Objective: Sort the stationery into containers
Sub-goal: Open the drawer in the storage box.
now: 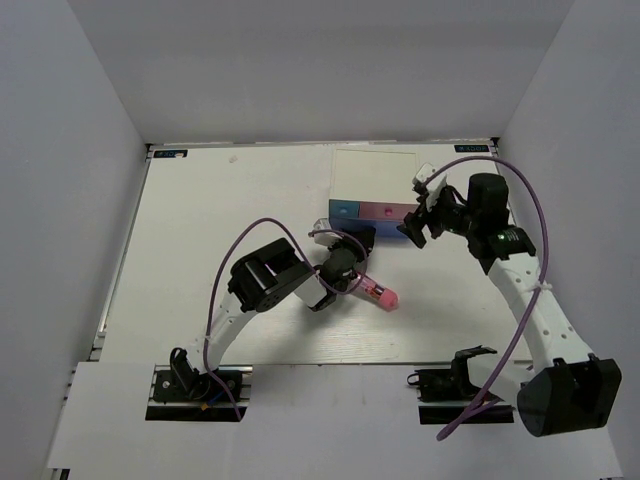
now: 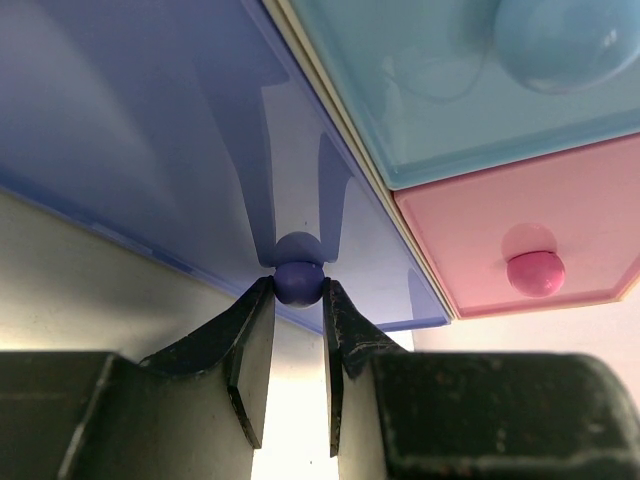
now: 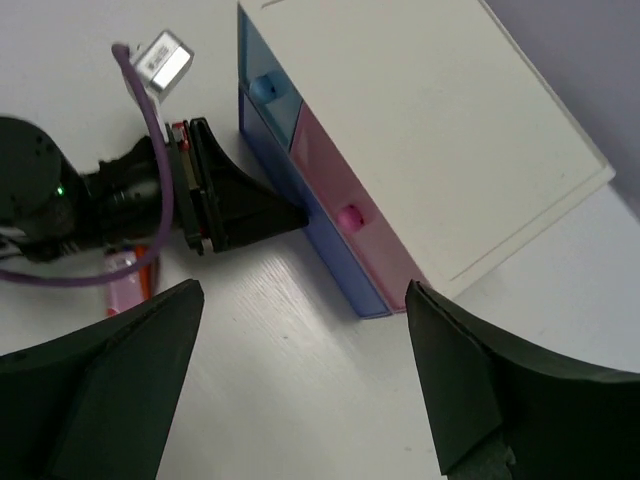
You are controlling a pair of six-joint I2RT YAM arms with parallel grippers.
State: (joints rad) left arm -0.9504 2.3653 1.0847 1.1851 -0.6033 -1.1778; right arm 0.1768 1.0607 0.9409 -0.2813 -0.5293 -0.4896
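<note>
The left end effector [image 2: 298, 330] pinched the violet-blue drawer's knob [image 2: 298, 281] at the cabinet [image 1: 374, 175] front; the right end effector [image 3: 300, 350] hung wide open above bare surface [image 1: 220, 200], pink-and-clear tube [image 1: 377, 294] nearby.

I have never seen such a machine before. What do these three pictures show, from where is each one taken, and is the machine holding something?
These are two robot arms bolted to a white table. The top picture looks down from above; the other two come from cameras on the arms' wrists.

At the far side stands a white cabinet with small drawers. The left gripper is shut on the violet-blue knob of the violet-blue drawer. Next to it are a light blue drawer and a pink drawer.

The right gripper hangs open above the cabinet's front and holds nothing.

A pink-and-clear tube lies on the table by the left arm.
</note>
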